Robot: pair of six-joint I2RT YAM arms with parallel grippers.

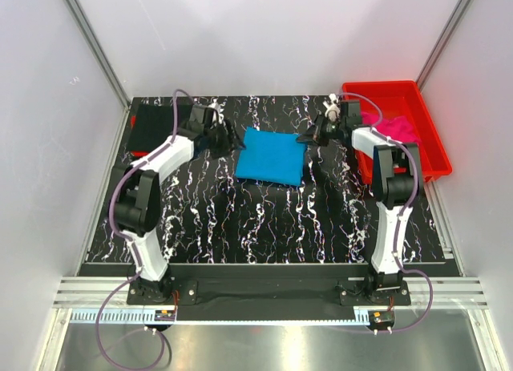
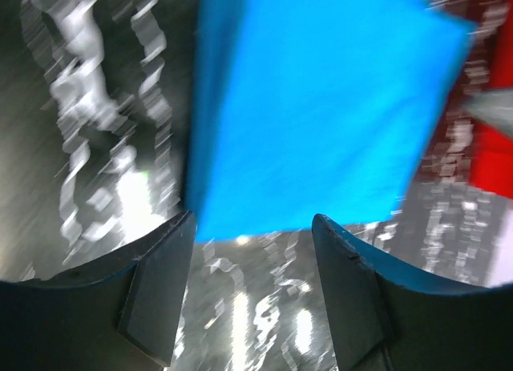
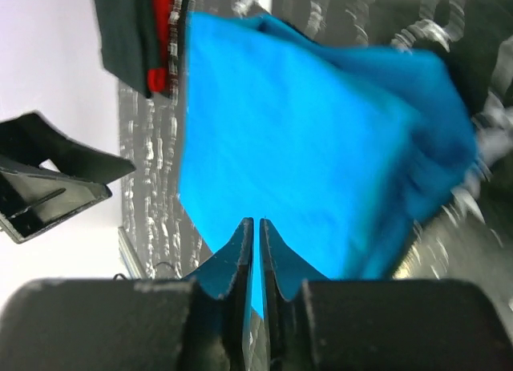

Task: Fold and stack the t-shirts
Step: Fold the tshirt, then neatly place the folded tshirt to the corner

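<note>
A turquoise-blue t-shirt [image 1: 271, 156] lies folded to a flat square in the middle of the table; it also fills much of the left wrist view [image 2: 321, 106] and the right wrist view [image 3: 304, 139]. My left gripper [image 1: 224, 139] [image 2: 252, 223] stands open just off the shirt's left edge, with only table between its fingers. At the shirt's right edge my right gripper [image 1: 315, 133] [image 3: 256, 220] has its jaws shut to a thin slit, with no cloth pinched. A hot pink t-shirt [image 1: 398, 129] lies bunched in the red bin. A black folded t-shirt [image 1: 156, 118] sits at the back left corner.
The red plastic bin [image 1: 401, 94] stands at the back right, partly over the table's edge. The table [image 1: 256, 219] is black with white marbling. White walls close in the back and both sides.
</note>
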